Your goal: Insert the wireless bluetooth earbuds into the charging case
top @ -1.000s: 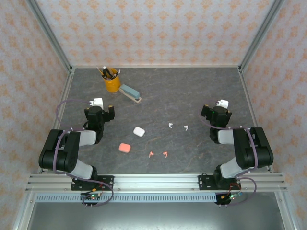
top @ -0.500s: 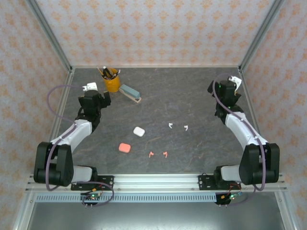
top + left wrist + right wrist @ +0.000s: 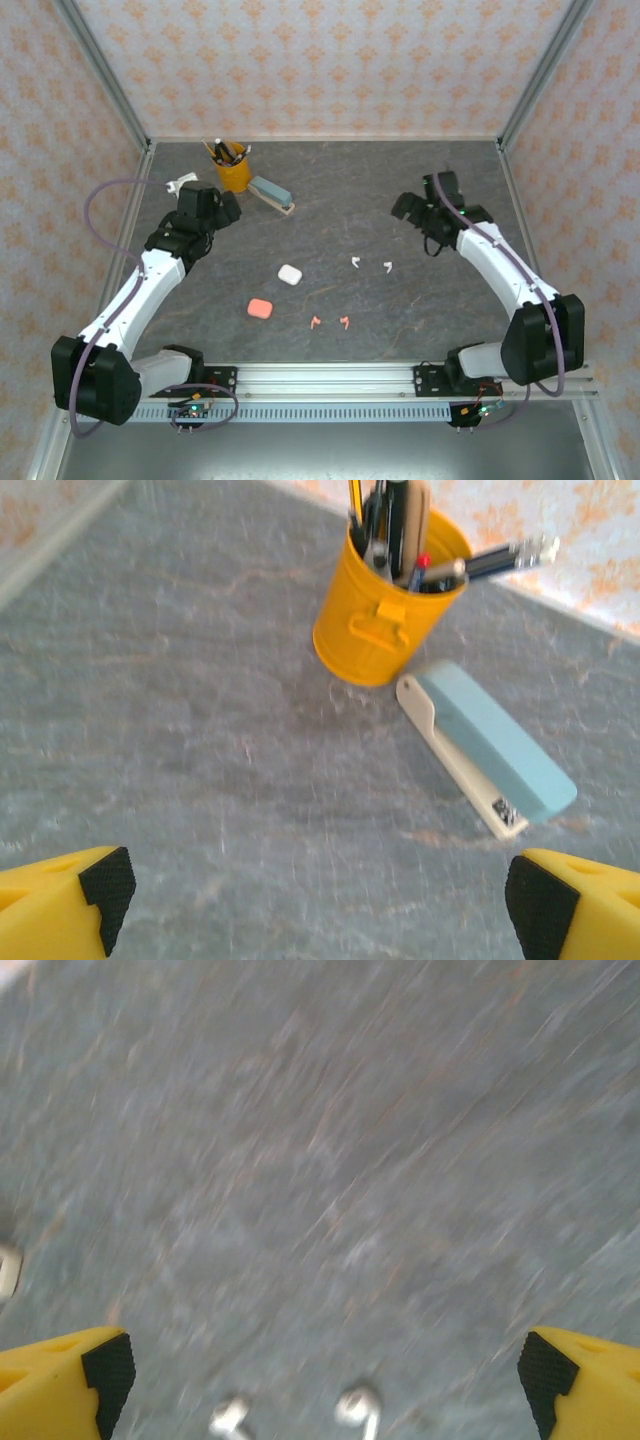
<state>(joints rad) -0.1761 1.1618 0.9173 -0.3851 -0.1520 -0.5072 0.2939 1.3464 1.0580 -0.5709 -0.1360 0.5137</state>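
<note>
Both sets of jaws gaped wide and empty. Left gripper [image 3: 322, 892] sat far left of white case [image 3: 290, 274]. Right gripper [image 3: 325, 1370] was right of it, probably lining up on loose white earbuds [image 3: 355, 262]. Pink earbuds [image 3: 315, 321] lay right of case, nearer the bases.

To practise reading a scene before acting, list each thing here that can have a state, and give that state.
White pebble-shaped plastic case: closed, lying flat.
Salmon-pink pebble-shaped plastic case: closed, lying flat.
Two white stemmed plastic earbuds: loose, outside both cases.
Two salmon-pink stemmed plastic earbuds: loose, outside both cases.
Yellow metal pen pot: upright, holding pens.
Blue and cream stapler: shut, lying flat.
Left claw: open, empty.
Right claw: open, empty.
</note>
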